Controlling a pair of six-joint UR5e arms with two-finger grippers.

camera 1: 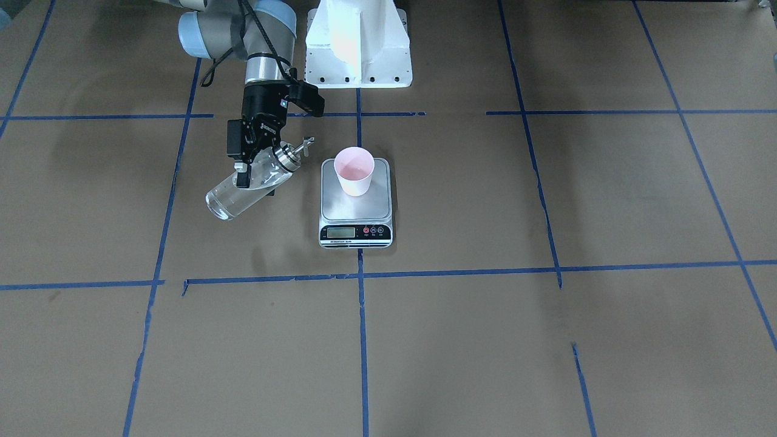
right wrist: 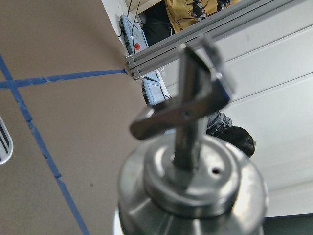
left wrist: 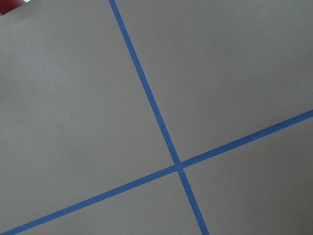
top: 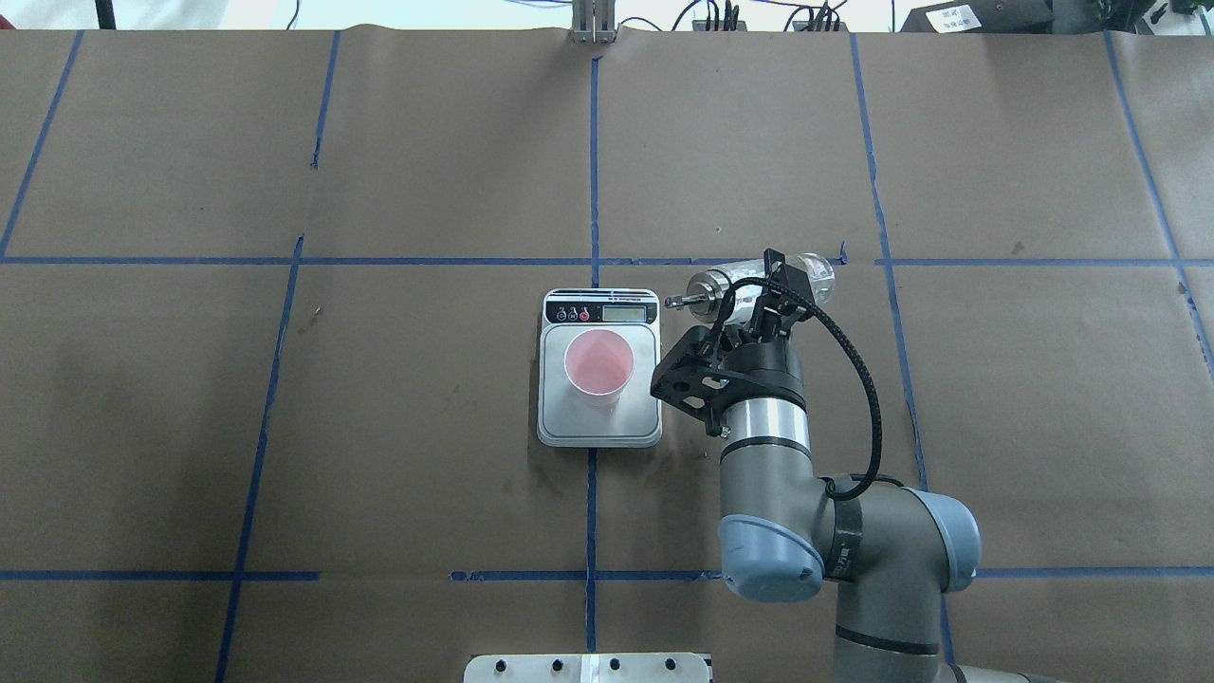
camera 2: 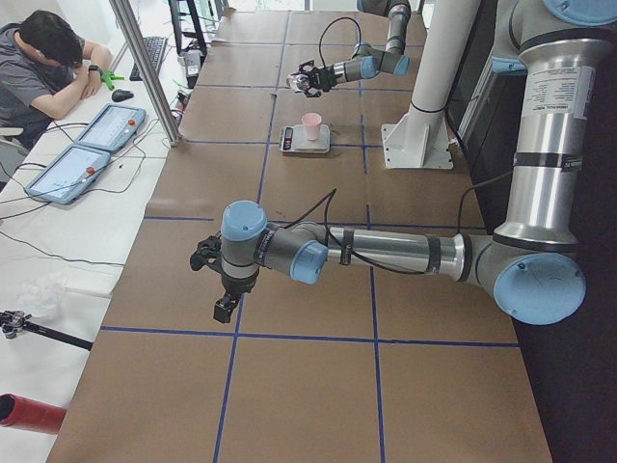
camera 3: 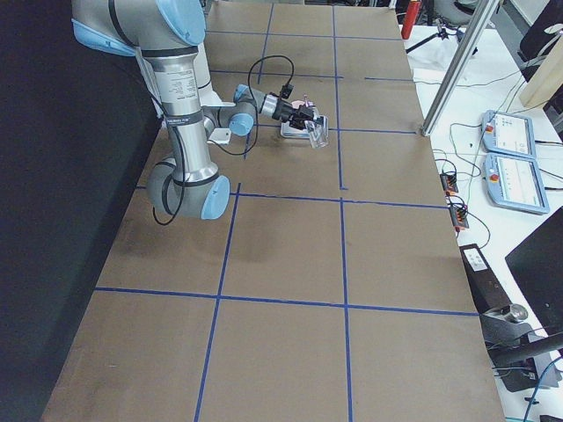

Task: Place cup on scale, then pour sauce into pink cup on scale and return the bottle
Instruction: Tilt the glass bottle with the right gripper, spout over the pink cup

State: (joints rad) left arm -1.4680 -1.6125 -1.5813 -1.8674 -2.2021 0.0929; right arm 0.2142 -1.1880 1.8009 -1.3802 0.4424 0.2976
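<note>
Left of centre, the right gripper (camera 1: 256,179) is clamping the bottle (camera 1: 226,201), its long axis running lower left to upper right, spout facing the cup (camera 1: 354,171); clear glass, silver cap.

Soft light is casting faint shadows on the table (camera 1: 546,340). Glare is bleaching the pedestal (camera 1: 349,36); the cap (right wrist: 195,196) is blurring.

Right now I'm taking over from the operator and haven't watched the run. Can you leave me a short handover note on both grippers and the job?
Right gripper: shut on the bottle, tilted nearly flat, spout aimed at the cup but short of its rim.
Left gripper: far from the scale; open or shut, cannot tell.
Done: cup on scale.
Left: the pour, seemingly not begun; then return the bottle.
</note>
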